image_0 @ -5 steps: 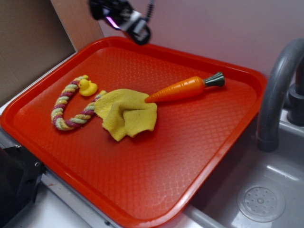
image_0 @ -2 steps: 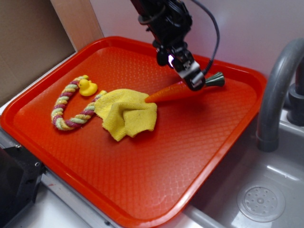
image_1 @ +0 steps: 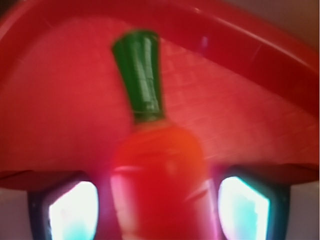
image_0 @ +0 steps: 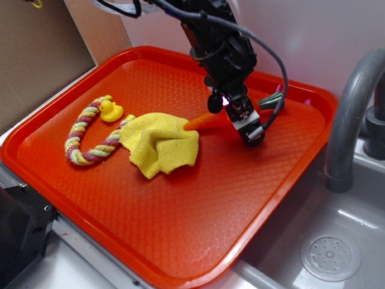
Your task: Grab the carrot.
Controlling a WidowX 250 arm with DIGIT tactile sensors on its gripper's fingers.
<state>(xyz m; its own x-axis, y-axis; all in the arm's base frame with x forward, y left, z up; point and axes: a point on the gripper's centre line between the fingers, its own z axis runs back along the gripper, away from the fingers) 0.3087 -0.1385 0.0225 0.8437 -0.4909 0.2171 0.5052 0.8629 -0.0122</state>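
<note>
Nearest the wrist camera, the carrot [image_1: 157, 175] fills the lower centre of the frame, its thick orange body lying between the two fingertips [image_1: 75, 212], which appear as bright blurred pads left and right of it. The jaws stand wide apart, one on each side of the body; the blur does not show whether either pad touches the plastic. The green stem cap [image_1: 140, 75] points straight away from the camera toward the far rim of the tray [image_1: 240, 35].

In the exterior view, the gripper [image_0: 243, 123] is low over the tray [image_0: 180, 241], straddling the thick half of the carrot [image_0: 201, 121]. The long axis of the carrot runs from the tip, which meets the yellow cloth [image_0: 159, 147], up and right to the stem cap [image_0: 272, 100] near the back right rim. The fingers therefore cross this axis at roughly a right angle, which is the alignment a closing grasp requires.

Further left lie the rope toy [image_0: 84, 132] and the rubber duck [image_0: 110, 111], well apart from the gripper. The grey faucet [image_0: 352, 114] stands beyond the tray on the right.
</note>
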